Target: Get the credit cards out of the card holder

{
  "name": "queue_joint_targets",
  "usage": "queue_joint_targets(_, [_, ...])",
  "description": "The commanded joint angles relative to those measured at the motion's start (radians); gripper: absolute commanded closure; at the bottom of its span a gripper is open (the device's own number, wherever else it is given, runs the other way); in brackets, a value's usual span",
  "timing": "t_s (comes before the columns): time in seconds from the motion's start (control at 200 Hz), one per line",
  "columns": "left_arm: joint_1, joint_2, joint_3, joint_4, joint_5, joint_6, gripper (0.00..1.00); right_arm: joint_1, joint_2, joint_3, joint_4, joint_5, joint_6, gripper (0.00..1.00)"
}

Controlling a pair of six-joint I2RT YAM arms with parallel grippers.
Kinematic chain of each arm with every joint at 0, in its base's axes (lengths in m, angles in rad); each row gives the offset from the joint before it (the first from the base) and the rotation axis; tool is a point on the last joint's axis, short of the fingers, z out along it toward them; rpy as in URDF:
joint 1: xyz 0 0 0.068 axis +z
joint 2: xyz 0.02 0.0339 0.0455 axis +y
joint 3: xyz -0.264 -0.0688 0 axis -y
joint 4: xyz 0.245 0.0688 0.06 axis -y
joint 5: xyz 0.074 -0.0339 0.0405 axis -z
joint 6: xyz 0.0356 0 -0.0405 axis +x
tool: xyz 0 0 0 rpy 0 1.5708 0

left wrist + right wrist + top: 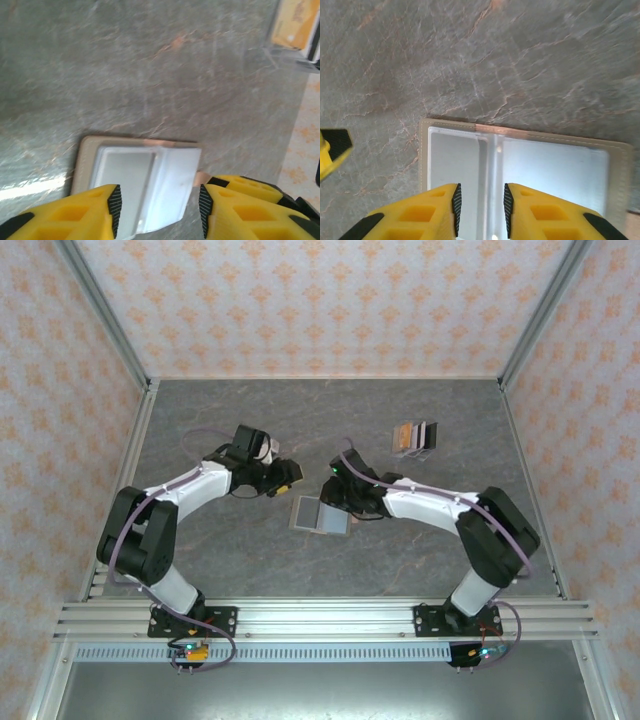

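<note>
The card holder [318, 514] lies open on the tabletop [200, 410], long axis left-right. The right gripper [480, 200], barely parted, sits over its fold; the left gripper [159, 205] gapes empty above it.

Bare table [220, 420] around card holder [318, 514]; cards [414, 438] well apart, far right

The card holder [310, 513] lies open on the grey table [200, 420]. The right gripper [340, 504] is over its right side. The left gripper [289, 478] is just behind it. Some cards [415, 438] lie further back on the right
</note>
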Motion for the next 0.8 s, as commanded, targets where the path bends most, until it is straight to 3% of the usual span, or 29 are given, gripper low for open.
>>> queue_joint_targets(0.0, [-0.007, 0.010, -0.023, -0.055, -0.017, 0.034, 0.57, 0.001, 0.068, 0.072, 0.003, -0.080, 0.032, 0.69])
queue_joint_targets(0.135, [-0.010, 0.029, -0.035, -0.030, 0.016, 0.023, 0.59, 0.013, 0.153, 0.158, -0.092, -0.100, -0.004, 0.70])
queue_joint_targets(0.335, [-0.016, 0.045, -0.048, -0.030, 0.031, 0.027, 0.59, 0.019, 0.203, 0.218, -0.221, -0.015, -0.026, 0.70])
queue_joint_targets(0.796, [-0.042, 0.071, -0.050, -0.050, 0.039, 0.049, 0.60, 0.022, 0.292, 0.278, -0.342, 0.046, -0.062, 0.73])
